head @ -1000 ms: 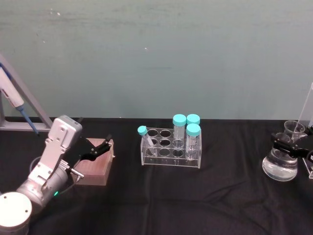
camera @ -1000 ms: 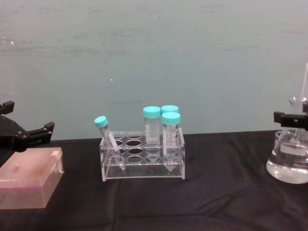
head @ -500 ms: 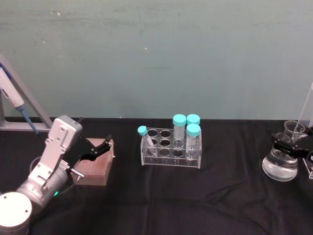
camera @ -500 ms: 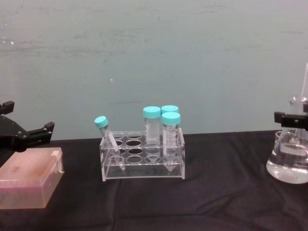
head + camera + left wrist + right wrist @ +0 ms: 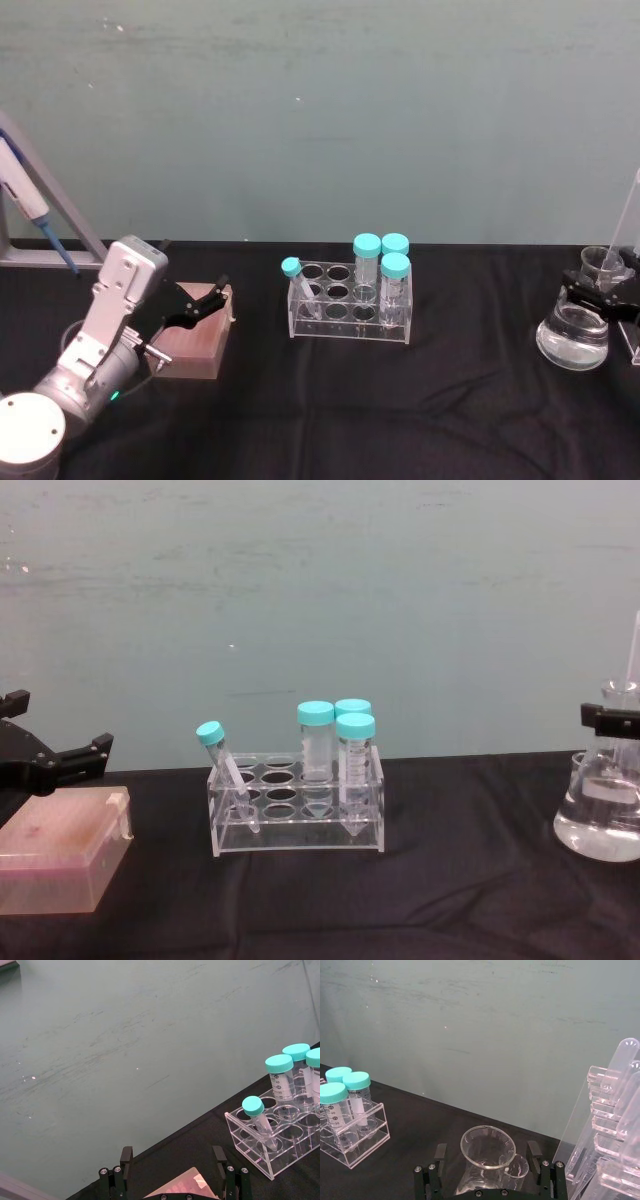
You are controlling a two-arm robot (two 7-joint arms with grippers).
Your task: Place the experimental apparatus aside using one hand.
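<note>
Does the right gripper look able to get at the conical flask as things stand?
Probably yes: the right gripper is open with a finger either side of the conical flask neck, nothing between them.

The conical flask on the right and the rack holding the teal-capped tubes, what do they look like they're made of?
The conical flask looks like clear glass: smooth and glossy, with the liquid and the wall behind showing through. The rack looks like clear acrylic: flat, straight-edged sheets with bright edges and round holes. The tubes seem to be translucent plastic with matte teal caps, though that is less certain.
</note>
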